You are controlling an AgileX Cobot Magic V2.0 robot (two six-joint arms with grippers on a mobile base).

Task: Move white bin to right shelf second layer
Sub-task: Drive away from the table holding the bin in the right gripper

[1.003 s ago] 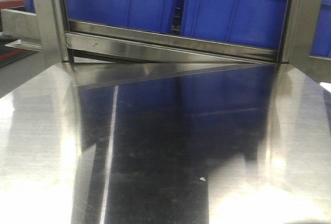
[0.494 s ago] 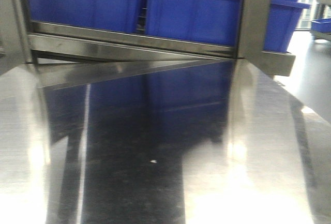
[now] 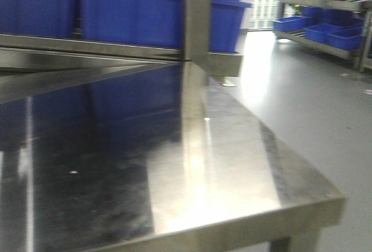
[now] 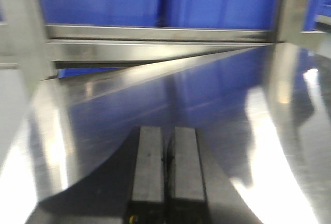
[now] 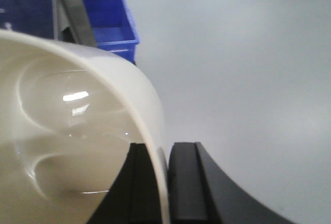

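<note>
**Bin in hand, shelf tier not yet found**

We judge this to be the carrying step. The right pincer [image 5: 164, 182] is closed onto the white bin [image 5: 67, 131], one black finger inside the tub and one outside, so that it pinches a single wall just under the rim. The bin hangs off the pincer with bare grey floor [image 5: 248, 79] behind it. It is not resting on anything we can see. A blue crate [image 5: 111, 19] stands beyond its rim.

The left pincer [image 4: 168, 167] holds nothing. Its two grey pads are pressed together, and it points across the steel surface [image 3: 221, 164] toward the far edge. We cannot tell whether it touches the steel.

In the front view we see the right front corner of the surface. More blue crates [image 3: 128, 13] sit behind an upright post [image 3: 197, 13] along the far edge. A far rack [image 3: 325, 7] stands well apart across the floor to the right and also carries blue crates. We see no roller tracks anywhere, so we cannot say the right shelf second layer is in view.

The next move, as we read it, calls for bringing that tier squarely in front of us. Then the bin has to rise above the front rail and go down flat on the rollers. The grip is on one wall only, so the tub may tilt or slip if we swing it. We would release only once the base is seated.
</note>
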